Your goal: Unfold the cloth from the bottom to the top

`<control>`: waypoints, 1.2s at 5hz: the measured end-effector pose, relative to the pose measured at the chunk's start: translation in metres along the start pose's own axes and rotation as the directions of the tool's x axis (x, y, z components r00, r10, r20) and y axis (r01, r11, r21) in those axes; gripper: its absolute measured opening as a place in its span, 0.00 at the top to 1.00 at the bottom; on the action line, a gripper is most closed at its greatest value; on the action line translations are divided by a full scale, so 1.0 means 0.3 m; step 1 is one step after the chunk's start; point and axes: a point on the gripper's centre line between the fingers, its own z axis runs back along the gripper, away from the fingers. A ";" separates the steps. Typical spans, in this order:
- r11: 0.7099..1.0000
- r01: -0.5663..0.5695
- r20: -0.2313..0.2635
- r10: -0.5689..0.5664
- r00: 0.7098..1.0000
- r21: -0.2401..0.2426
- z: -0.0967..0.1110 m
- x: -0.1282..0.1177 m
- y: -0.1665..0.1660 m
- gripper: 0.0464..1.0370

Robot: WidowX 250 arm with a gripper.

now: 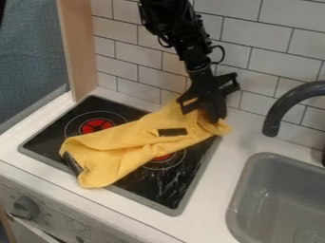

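The black gripper (213, 113) is at the back right of the stove, pointing down at the upper right end of the yellow cloth (130, 144). Its lower part meets the bunched fabric there; whether it holds any cannot be made out. The cloth lies in a long, folded strip slanting across the black stovetop, from the gripper down to the front left. A dark patch shows on its middle, and a dark strip lies along its lower left edge.
The stovetop (168, 192) has a red burner mark (98, 126) left of the cloth. At the right are a grey sink (253, 192) and a dark curved faucet (273, 111). A tiled wall (143, 64) rises behind the counter, and a wooden post (79, 52) stands at the back left.
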 end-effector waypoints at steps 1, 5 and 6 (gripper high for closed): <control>1.000 0.000 -0.002 0.000 1.000 -0.004 -0.002 -0.002 0.002 0.48; 0.999 0.027 -0.030 -0.027 0.999 -0.022 0.074 -0.044 -0.012 0.04; 0.999 0.028 -0.008 -0.029 1.000 -0.015 0.144 -0.056 0.007 0.04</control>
